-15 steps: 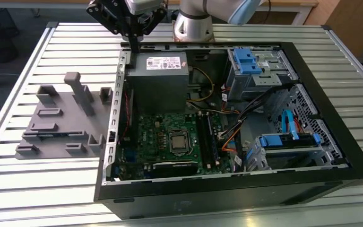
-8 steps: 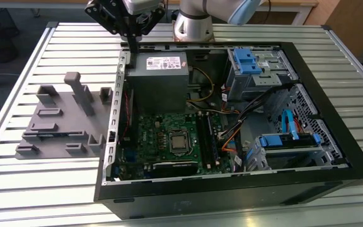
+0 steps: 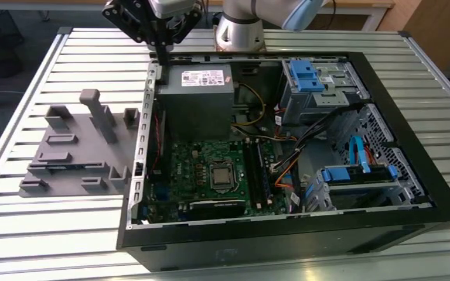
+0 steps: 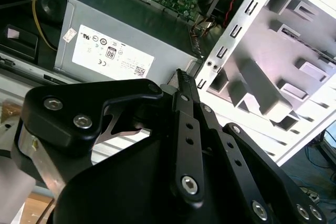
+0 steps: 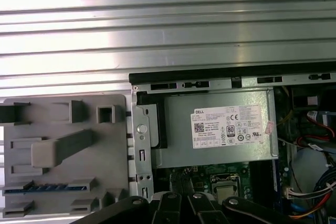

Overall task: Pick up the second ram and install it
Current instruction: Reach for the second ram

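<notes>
One second ram [image 5: 44, 187] in the grey tray [image 5: 113, 150], beside the computer case [image 3: 287, 243]

the arm [image 3: 239, 26] is seen upright at the far edge in the exterior view, with its wrist reached toward that view's left. the gripper [image 3: 162, 58] is held pointing straight down. in the second wrist view its black fingers [image 4: 188, 129] are seen pressed together to a narrow tip, with nothing gripped between them.

Case [image 3: 287, 234] open on top; gripper [image 3: 162, 61] above its rear corner, power supply [image 3: 196, 96] just beside; cables [image 3: 283, 140] crowd motherboard [image 3: 190, 170]; side wall [image 3: 141, 134] fences off grey fixture [image 3: 77, 146] with upright posts
</notes>
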Tool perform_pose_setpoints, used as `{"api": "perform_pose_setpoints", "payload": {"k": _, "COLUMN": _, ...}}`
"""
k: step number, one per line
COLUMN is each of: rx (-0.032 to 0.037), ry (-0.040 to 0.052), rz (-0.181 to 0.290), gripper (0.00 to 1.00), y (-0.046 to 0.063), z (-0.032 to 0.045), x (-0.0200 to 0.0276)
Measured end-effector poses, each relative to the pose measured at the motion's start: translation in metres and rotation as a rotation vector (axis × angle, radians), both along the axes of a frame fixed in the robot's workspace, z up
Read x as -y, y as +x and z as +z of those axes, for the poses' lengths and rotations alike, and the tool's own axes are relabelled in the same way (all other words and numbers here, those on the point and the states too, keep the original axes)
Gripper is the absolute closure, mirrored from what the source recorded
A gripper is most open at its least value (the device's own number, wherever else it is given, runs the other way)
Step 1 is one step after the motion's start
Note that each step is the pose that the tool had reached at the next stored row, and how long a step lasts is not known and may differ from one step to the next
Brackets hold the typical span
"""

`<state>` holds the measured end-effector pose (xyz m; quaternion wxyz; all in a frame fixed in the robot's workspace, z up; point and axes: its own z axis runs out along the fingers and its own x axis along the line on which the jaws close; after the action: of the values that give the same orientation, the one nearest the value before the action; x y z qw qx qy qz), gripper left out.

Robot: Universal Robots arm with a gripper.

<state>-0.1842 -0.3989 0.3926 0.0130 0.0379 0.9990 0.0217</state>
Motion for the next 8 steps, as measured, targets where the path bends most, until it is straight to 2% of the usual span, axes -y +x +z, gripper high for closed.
{"api": "perform_pose_setpoints", "payload": {"k": 8, "rx": 0.0000, "ry": 0.0000, "rz": 0.000, "gripper": 0.89, "y": -0.012, "z": -0.0001, "x": 0.0000}}
